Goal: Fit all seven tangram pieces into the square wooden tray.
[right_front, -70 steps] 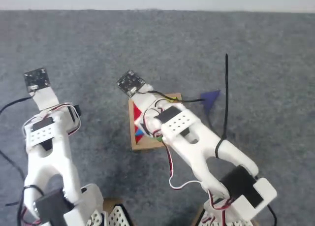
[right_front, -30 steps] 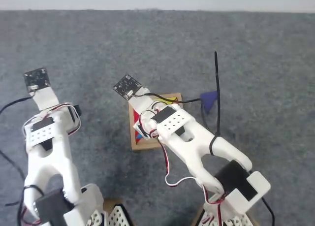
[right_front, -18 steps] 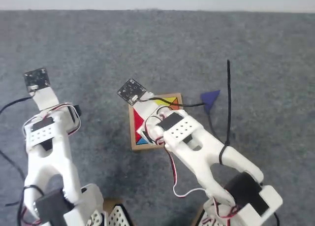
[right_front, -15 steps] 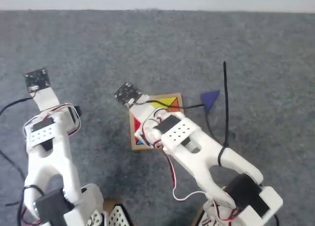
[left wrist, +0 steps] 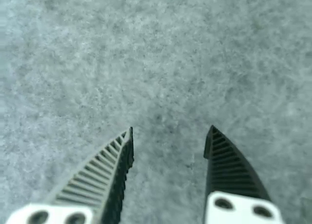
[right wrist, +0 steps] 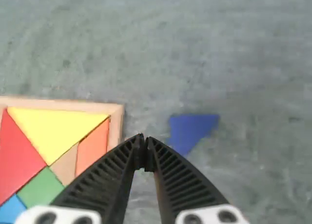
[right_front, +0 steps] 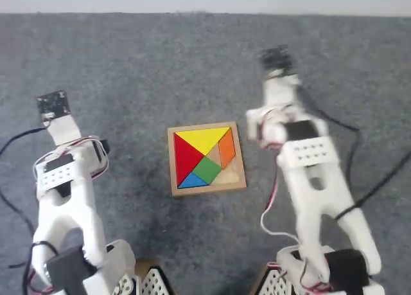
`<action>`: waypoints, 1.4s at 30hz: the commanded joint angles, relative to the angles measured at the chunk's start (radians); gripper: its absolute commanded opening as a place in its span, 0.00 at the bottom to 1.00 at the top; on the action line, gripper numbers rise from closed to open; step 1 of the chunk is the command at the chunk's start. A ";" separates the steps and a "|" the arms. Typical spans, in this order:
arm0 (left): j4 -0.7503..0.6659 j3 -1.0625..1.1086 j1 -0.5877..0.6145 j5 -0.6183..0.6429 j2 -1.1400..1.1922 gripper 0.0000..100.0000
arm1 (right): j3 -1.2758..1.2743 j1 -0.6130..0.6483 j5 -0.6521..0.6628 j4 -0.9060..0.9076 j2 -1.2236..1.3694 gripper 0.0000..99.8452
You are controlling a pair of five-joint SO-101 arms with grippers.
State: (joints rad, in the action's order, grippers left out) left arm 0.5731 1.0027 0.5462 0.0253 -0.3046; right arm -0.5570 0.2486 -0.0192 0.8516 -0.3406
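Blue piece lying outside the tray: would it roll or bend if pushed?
The blue piece lies flat with straight edges, so it probably won't roll. It resembles the pieces in the wooden tray, so likely stiff. The fuzzy grey surface may resist sliding.

The tray (right_front: 171, 163) lies between the left arm (right_front: 64, 186) and right arm (right_front: 311, 173), holding coloured pieces (right_front: 202, 139); one corner seems bare wood.

Overhead view over table (right_front: 115, 70); 2 close wrist views downward, tray (right_front: 171, 163) shared with right
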 commanded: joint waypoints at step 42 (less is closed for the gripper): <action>-0.028 -0.005 -0.011 -0.015 -0.025 0.23 | 0.543 -0.280 -0.480 0.403 0.650 0.06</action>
State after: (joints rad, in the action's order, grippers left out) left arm 0.5731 1.0042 0.5447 0.0222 -0.3046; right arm 0.0675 0.0384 -0.5363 1.2889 0.5048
